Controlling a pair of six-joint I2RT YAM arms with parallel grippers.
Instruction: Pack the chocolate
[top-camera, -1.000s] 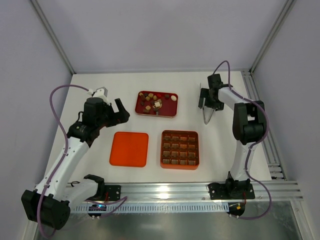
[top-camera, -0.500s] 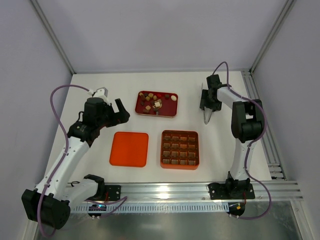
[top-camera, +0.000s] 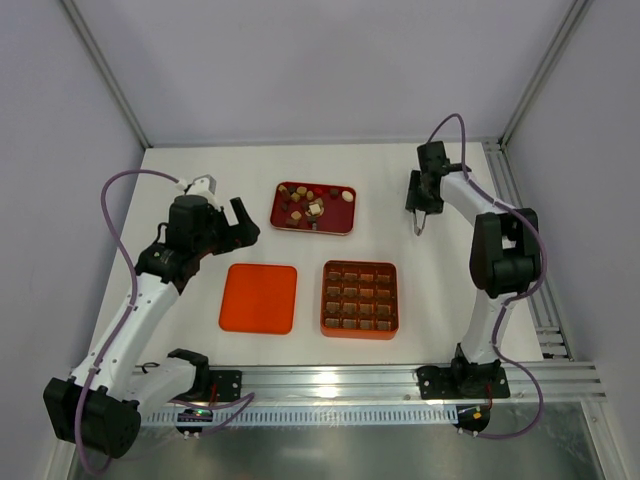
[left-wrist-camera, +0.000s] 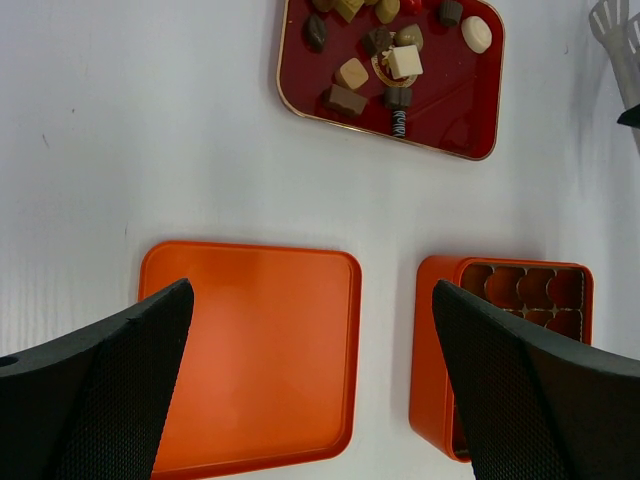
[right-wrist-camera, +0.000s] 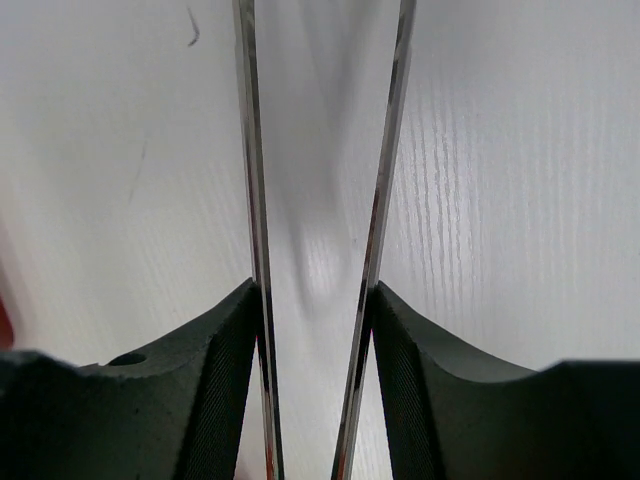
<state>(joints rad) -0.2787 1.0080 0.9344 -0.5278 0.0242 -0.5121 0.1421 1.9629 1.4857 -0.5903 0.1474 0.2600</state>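
Leftmost, the left gripper hangs above the white table with its jaws spread to their widest and nothing between them. Its wrist camera looks down between the two fingers onto the lid, the tray and a corner of the box. It appears parked where it will not obstruct the work.

Next, the flat orange lid lies on the table just beside the box and apart from it. Placed there, it leaves the cells uncovered for filling.

Beyond the lid, toward the far side, stands the red tray. The chocolate sits in it as loose pieces in dark brown, tan and cream-white, most of them in the tray's left and middle parts.

Nearer the arms, the orange gridded box sits open. The few cells visible from the left wrist look unfilled; the overhead view is too small to judge the remainder.

Rightmost, the right gripper is raised a little above the table, well apart from the tray. Its pads press on the outer faces of the two blades of the thin metal tweezers, one on each. The blades converge away from the camera. The grip probably serves to seize the tool, since the pieces are too small for the fingers alone. Packing proper seems not yet begun.
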